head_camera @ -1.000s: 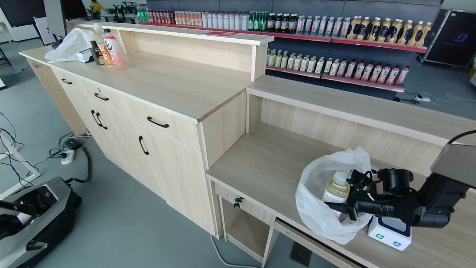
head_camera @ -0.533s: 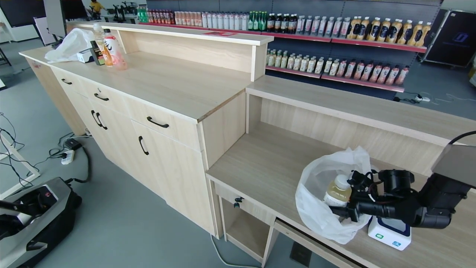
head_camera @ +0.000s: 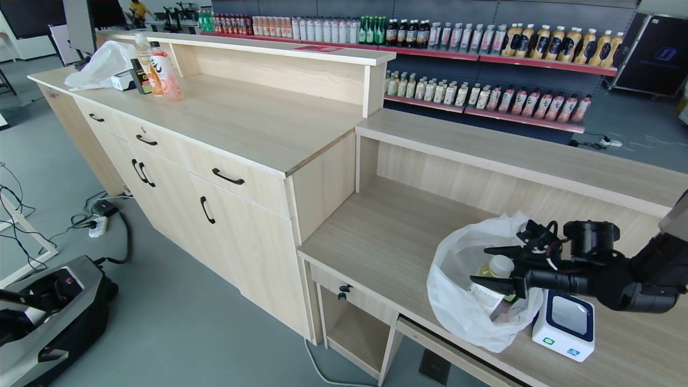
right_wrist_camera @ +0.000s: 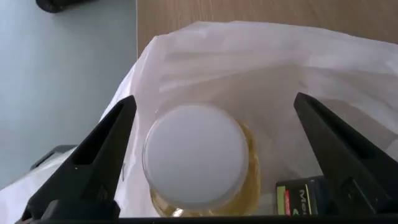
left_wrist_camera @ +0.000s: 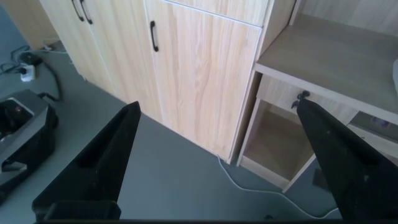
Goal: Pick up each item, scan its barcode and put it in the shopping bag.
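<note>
The bottle (head_camera: 500, 266) sits inside the shopping bag (head_camera: 457, 290), at about 4 o'clock in the head view. It stands cap up on the lower desk (head_camera: 387, 236). It has a plain white round cap, a clear body holding pale yellow liquid, and a white label around its lower part. In the right wrist view, the cap (right_wrist_camera: 194, 155) shows as a smooth white disc ringed by the yellow drink. A small dark packet (right_wrist_camera: 305, 190) with a green and red label lies in the bag beside the bottle.

The bag is thin, milky-white plastic, crumpled, with its mouth open upward (right_wrist_camera: 249, 56).

The right gripper (head_camera: 481, 264) hangs at the bag's mouth with its two black fingers spread wide. They sit one on each side of the cap, with a clear gap to it (right_wrist_camera: 214, 99). It grips nothing.

A white box scanner (head_camera: 564, 328) with a blue-edged window stands just beside the bag, at the bag's 4 o'clock.

The left gripper (left_wrist_camera: 217, 104) hangs over the grey floor in front of the cabinet doors (left_wrist_camera: 205, 68). Its fingers are also wide apart and hold nothing.
</note>
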Controlling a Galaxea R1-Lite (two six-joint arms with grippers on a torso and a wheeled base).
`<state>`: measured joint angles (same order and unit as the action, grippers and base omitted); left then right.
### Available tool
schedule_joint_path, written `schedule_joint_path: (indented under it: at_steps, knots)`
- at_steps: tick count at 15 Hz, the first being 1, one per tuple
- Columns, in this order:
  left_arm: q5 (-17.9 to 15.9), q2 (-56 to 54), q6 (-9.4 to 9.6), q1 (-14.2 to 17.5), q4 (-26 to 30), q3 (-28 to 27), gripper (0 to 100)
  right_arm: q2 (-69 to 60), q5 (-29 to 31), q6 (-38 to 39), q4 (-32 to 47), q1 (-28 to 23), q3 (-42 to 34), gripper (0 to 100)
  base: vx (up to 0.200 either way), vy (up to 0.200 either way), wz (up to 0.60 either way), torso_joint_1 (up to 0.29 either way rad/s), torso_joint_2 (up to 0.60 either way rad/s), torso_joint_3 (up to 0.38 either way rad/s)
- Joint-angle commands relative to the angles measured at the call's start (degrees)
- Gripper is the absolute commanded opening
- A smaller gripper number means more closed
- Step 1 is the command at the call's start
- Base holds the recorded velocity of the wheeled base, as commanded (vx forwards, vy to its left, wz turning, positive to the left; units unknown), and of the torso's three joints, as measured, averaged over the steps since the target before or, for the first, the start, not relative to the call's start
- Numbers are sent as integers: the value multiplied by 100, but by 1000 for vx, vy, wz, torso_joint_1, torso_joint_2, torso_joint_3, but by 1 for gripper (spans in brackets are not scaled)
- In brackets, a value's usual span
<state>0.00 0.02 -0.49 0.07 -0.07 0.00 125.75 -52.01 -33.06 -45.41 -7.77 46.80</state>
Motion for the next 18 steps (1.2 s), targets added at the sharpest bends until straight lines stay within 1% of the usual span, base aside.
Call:
schedule_joint_path:
  at_steps: [1, 3, 4, 5, 6, 7, 9, 10, 11, 12, 13, 14, 16, 18]
  knots:
    - [0, -2, 5, 1, -1, 0, 100, -920, -47, 476, 94, -32, 13, 100, 0, 0, 0, 0, 0, 0]
    - [0, -2, -4, 1, -1, 0, 100, -1518, 24, 845, 103, -164, -13, 100, 0, 0, 0, 0, 0, 0]
    - [0, -2, -4, 1, -1, 0, 100, -1826, 252, 854, 190, -287, -74, 100, 0, 0, 0, 0, 0, 0]
    - [0, -2, -4, 1, -1, 0, 100, -2195, 727, 784, 419, -445, -162, 100, 0, 0, 0, 0, 0, 0]
    - [0, -2, -4, 1, -1, 0, 100, -2537, 1201, 625, 718, -621, -180, 100, 0, 0, 0, 0, 0, 0]
    - [0, -2, -4, 1, -1, 0, 100, -2704, 1351, 511, 894, -691, -189, 100, 0, 0, 0, 0, 0, 0]
    - [0, -2, 5, 1, -1, 0, 100, -3364, 1404, -60, 1368, -1113, -391, 100, 0, 0, 0, 0, 0, 0]
    - [0, -2, -4, 1, -1, 0, 100, -3566, 1527, -262, 1447, -1192, -479, 100, 0, 0, 0, 0, 0, 0]
    - [0, -2, -4, 1, -1, 0, 100, -3715, 1896, -482, 1509, -1245, -479, 100, 0, 0, -600, 2, -2, -2]
    - [0, -2, 5, 1, -1, 0, 100, -3821, 2326, -491, 1509, -1254, -444, 100, 0, 0, -600, 12, -2, -2]
    - [0, -2, -4, 1, -1, 0, 100, -3935, 2537, -350, 1509, -1245, -426, 100, 0, 0, -600, 2, 2, 2]
    - [0, -2, -4, 1, -1, 0, 100, -4093, 2599, -104, 1509, -1245, -444, 100, 0, 0, -600, -2, -2, 2]
    - [0, -2, -4, 1, -1, 0, 100, -4418, 2924, 186, 1632, -1245, -496, 100, 0, 0, -600, 7, 5, 7]
    - [0, -2, -4, 1, -1, 0, 100, -4761, 3082, 221, 1895, -1245, -628, 100, 0, 0, -600, -7, 0, 7]
